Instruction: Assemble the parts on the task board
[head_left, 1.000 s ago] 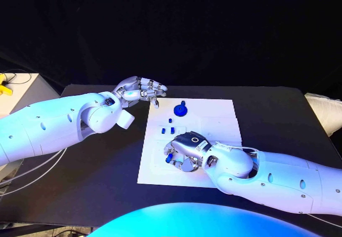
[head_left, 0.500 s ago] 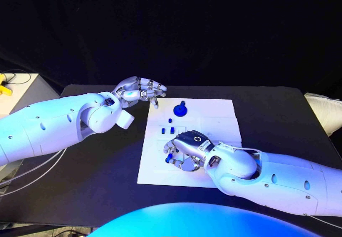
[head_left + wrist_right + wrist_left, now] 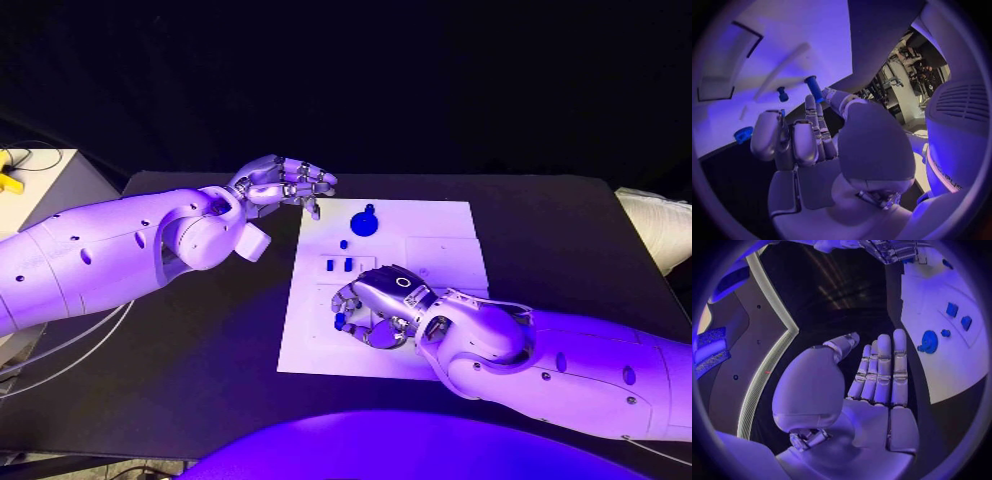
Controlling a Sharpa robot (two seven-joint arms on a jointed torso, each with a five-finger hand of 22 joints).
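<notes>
Board (image 3: 433, 250): white, mid-bench; blue parts lie on it, a round one (image 3: 365, 222) at the far end. Right hand (image 3: 378, 305): low over the near half, fingers curled, pinching a blue peg (image 3: 814, 88) that points at the board. Left hand (image 3: 281, 183): off the far-left corner, fingers loosely apart, holding nothing.

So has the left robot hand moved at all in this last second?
No. The left robot hand hovers at the same spot off the task board's far left corner, near the round blue part.
</notes>
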